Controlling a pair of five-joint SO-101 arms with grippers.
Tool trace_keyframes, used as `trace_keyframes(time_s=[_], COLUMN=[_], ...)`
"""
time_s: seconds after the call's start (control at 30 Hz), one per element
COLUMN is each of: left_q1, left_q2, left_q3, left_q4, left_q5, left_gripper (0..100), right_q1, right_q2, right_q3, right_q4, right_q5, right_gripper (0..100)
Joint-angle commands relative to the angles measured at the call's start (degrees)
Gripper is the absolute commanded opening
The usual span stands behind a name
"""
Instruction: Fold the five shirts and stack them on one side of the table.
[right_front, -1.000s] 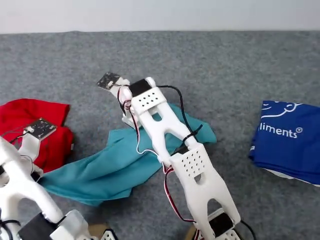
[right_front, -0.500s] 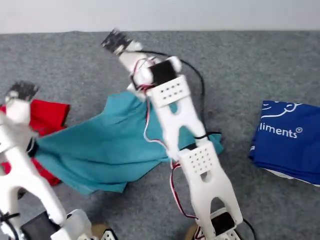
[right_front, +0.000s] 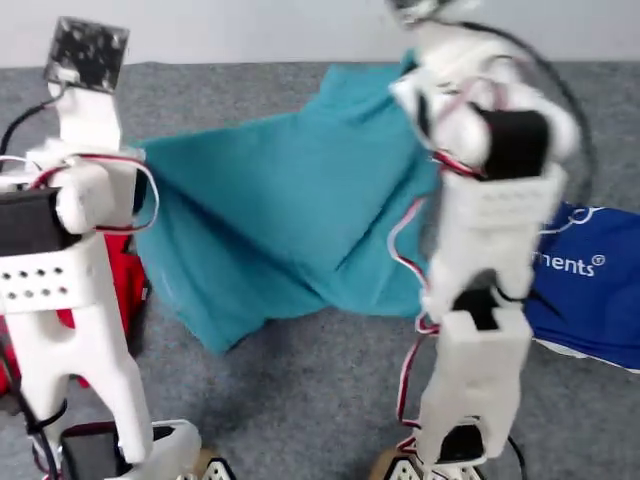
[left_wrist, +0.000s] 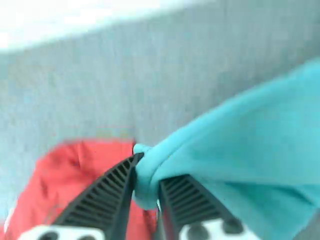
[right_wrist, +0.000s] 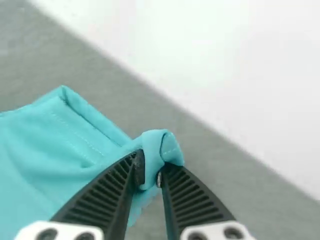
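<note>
A teal shirt (right_front: 290, 215) hangs spread in the air between the two raised arms, its lower edge drooping toward the grey table. My left gripper (left_wrist: 146, 172) is shut on a bunched corner of the teal shirt (left_wrist: 240, 150), high above a red shirt (left_wrist: 75, 180). My right gripper (right_wrist: 148, 172) is shut on another pinched corner of the teal shirt (right_wrist: 60, 145), held up near the table's far edge. The red shirt (right_front: 125, 285) lies at the left behind the left arm. A folded blue shirt (right_front: 590, 295) lies at the right.
The grey carpeted table (right_front: 300, 400) has free room in front, below the hanging shirt. A white wall (right_front: 250, 30) runs along the far edge. Both arm bases stand at the front edge.
Both arms have lifted the teal shirt off the table and drawn apart, stretching it out from a crumpled heap. The right gripper rose toward the far edge, the left one rose above the red shirt.
</note>
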Motion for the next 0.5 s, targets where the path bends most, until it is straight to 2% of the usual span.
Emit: trace_keyframes(time_s=[0.0, 0.1, 0.23, 0.47], left_q1=[0.7, 0.7, 2.5, 10.9], left_q2=[-1.6, -1.6, -1.6, -1.9], left_q3=[-4.4, -5.5, -8.4, -12.2], left_q4=[-7.1, -10.5, -11.3, -4.1], left_q5=[1.2, 1.1, 0.6, -12.9], left_gripper=[1, 1, 1, 1], right_q1=[4.0, 6.2, 8.0, 8.8], right_q2=[-8.9, -12.8, -17.5, -22.8], right_q3=[-3.1, -3.2, -3.3, -2.9], right_q4=[2.1, 2.1, 1.5, -3.4], right_q5=[1.1, 1.7, 2.2, 2.2], right_gripper=[1.0, 1.0, 1.0, 1.0])
